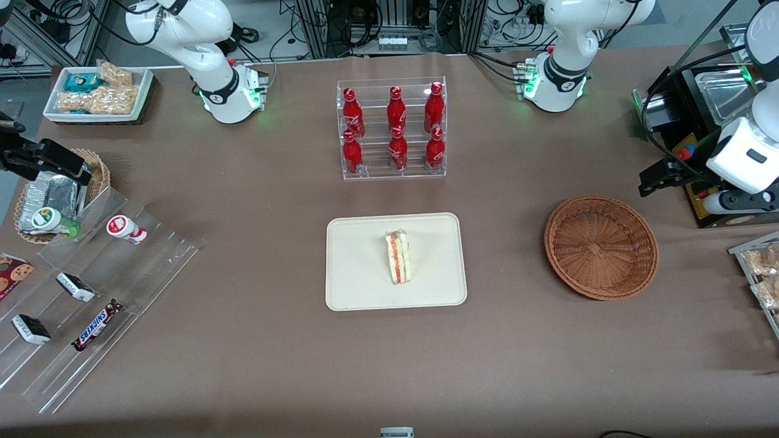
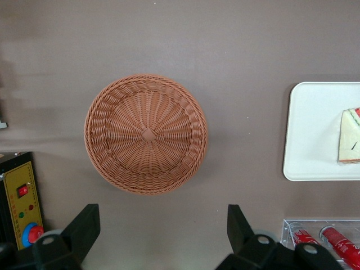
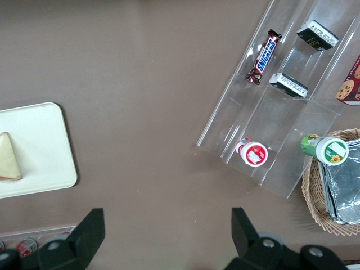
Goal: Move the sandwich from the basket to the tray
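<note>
A wrapped bar lying on the clear stepped stand toward the parked arm's end of the desk reads "SNICKERS" in blue letters on white, legible in both the front and right wrist views. The six red bottles in the clear rack carry white script, too small to read for certain.
</note>
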